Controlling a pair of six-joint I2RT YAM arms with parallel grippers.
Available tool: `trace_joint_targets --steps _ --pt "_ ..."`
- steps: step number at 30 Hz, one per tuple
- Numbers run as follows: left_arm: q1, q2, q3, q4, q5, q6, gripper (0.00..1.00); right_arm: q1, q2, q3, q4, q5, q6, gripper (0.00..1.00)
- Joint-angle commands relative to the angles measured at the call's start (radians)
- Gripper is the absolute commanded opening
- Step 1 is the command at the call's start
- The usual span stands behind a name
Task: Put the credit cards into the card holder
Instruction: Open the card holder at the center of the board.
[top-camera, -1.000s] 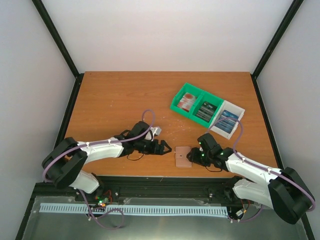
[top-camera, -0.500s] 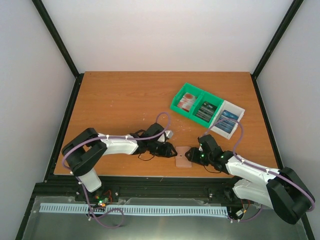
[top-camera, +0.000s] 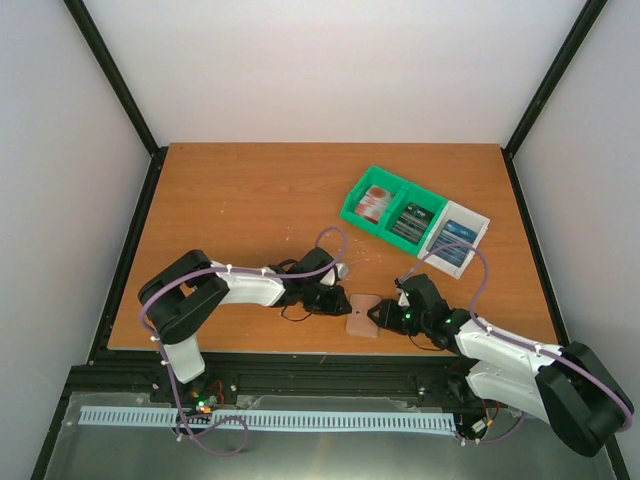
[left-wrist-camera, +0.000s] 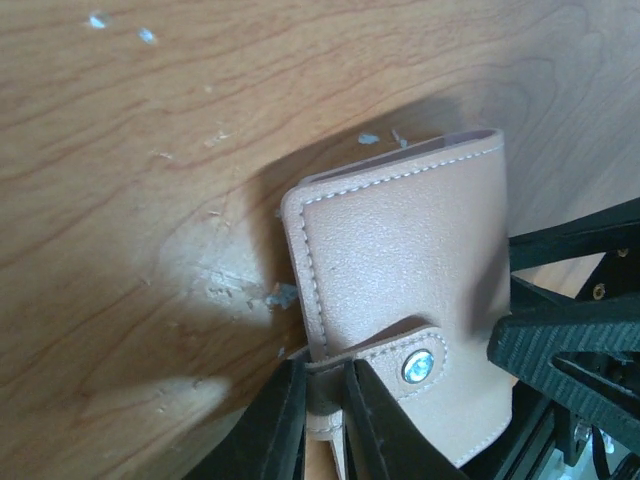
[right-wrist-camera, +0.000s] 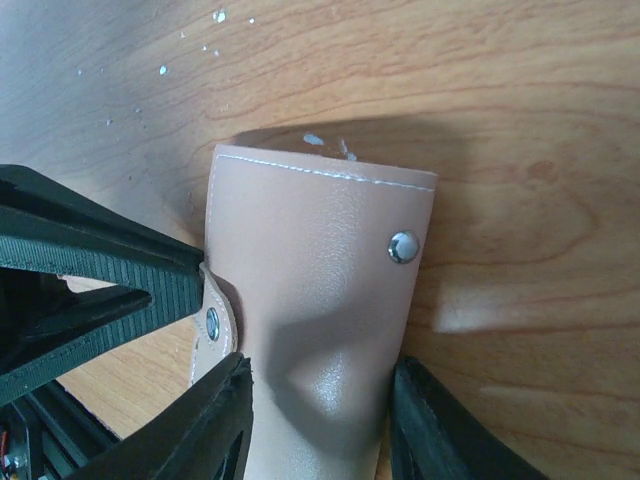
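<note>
We see a small tan-pink leather-like folding card holder (top-camera: 362, 314) lying at the near edge of the brown wooden table (top-camera: 230, 200), between the two arms. The left gripper (top-camera: 338, 300) is pinched narrowly on the holder's snap strap (left-wrist-camera: 385, 350). The right gripper (top-camera: 381, 317) clasps the holder's body from the right. The thin plastic credit cards (top-camera: 410, 222), in red-and-white, dark and blue stacks, sit in a green-and-white compartment tray (top-camera: 348, 211) at the far right, well apart. The holder looks folded shut; we judge no card is loaded yet.
</note>
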Motion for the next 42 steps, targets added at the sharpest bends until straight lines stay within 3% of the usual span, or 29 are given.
trace_joint_targets --steps 1,8,13,19,23,27,32,42 --pt "-0.017 0.021 0.016 -0.059 -0.058 0.003 0.13 -0.001 0.014 -0.014 -0.018 -0.04 0.009 0.39" --pt "-0.017 0.044 -0.001 -0.086 -0.101 0.021 0.1 -0.002 0.013 0.004 -0.113 0.062 0.033 0.44" --pt "-0.017 0.071 -0.003 -0.092 -0.113 0.023 0.1 -0.001 0.041 -0.004 -0.04 -0.007 0.038 0.49" --pt "-0.017 0.096 -0.005 -0.061 -0.109 0.024 0.11 -0.001 0.103 -0.045 0.134 -0.115 0.096 0.34" --pt "-0.017 0.079 -0.004 -0.054 -0.118 0.027 0.12 -0.001 0.069 -0.043 0.129 -0.093 0.102 0.19" --pt "-0.017 0.024 0.006 -0.059 -0.13 0.043 0.22 -0.001 0.007 -0.012 0.048 -0.062 0.089 0.04" --pt "-0.017 -0.064 0.053 -0.098 -0.136 0.072 0.43 -0.001 -0.04 0.072 -0.11 -0.03 0.064 0.03" --pt "-0.022 -0.078 0.103 -0.133 -0.062 0.108 0.61 0.016 -0.048 0.167 -0.191 -0.023 0.081 0.03"
